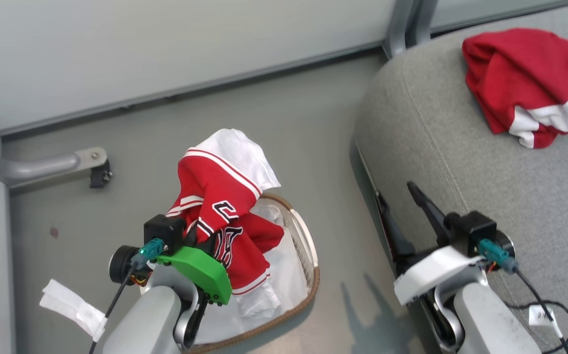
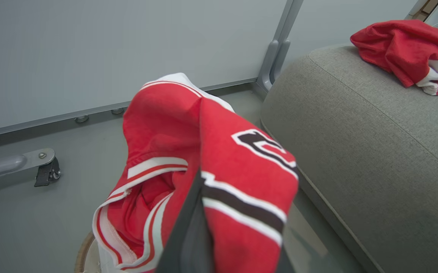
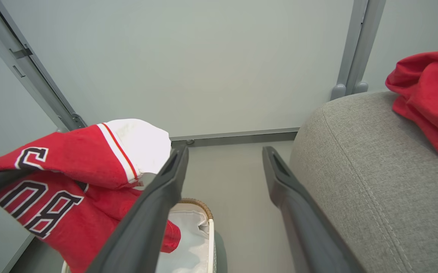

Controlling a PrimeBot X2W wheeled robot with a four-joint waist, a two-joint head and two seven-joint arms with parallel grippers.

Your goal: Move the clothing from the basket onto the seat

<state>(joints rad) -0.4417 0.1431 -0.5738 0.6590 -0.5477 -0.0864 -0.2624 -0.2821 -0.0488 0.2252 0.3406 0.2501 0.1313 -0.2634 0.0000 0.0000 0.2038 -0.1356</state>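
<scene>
Jersey clothing [image 1: 220,196] in red is pinched by the left gripper [image 1: 205,238] above the basket [image 1: 313,275], while the right gripper [image 1: 397,206] is spread wide beside the grey sofa [image 1: 461,162].

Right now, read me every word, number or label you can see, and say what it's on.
"BU": black white-outlined letters on the red jersey hanging over the laundry basket; rest folded away.
"C": single letter higher on that jersey.
White cable tag: marks too small to read.
Red garment on the sofa: no text showing.
</scene>
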